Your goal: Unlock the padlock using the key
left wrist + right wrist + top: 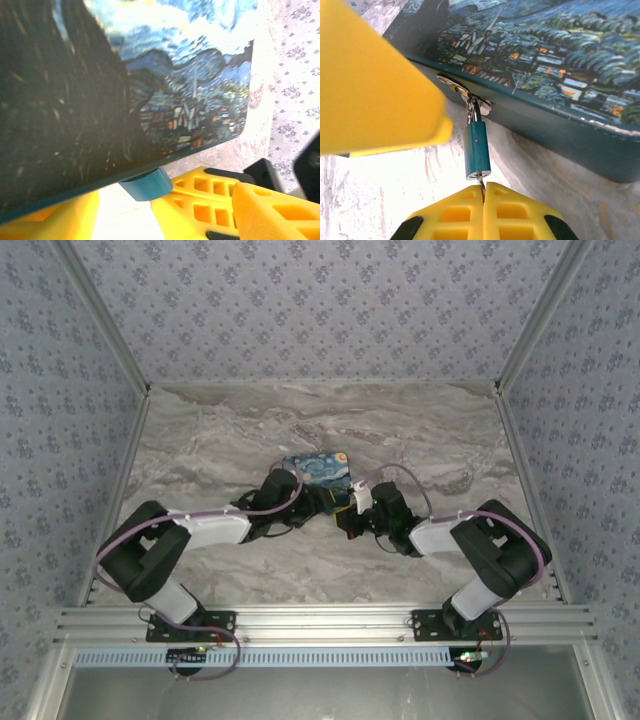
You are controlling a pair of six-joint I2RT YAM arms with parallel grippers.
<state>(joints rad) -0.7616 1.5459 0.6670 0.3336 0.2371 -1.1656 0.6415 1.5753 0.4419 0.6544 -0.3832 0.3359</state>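
Yellow fingertips of your right pincer (483,192) sit pressed together at the bottom of the right wrist view, clamped on the key (482,183). Only a thin metal sliver of it shows, running into the base of the padlock (477,150).

That line is what the turn depends on. The padlock lies straight ahead of the right pincer. Its long axis runs from the fingertips up to the hasp (465,95) on the near side of the painted box (555,55), in line with the key. A twist of the wrist about that axis looks like the move called for. Any sideways pull would likely bend the key or swing the lock.

Your left pincer (160,216) stands apart, gripping nothing. One of its fingers (375,80) is off to the side of the padlock, clear of it, so the lock body looks unbraced.

Both arms reach in from the near edge of the table (430,440) with elbows splayed outward and wrists converging on the box near the table's middle. The right is the nearer one.
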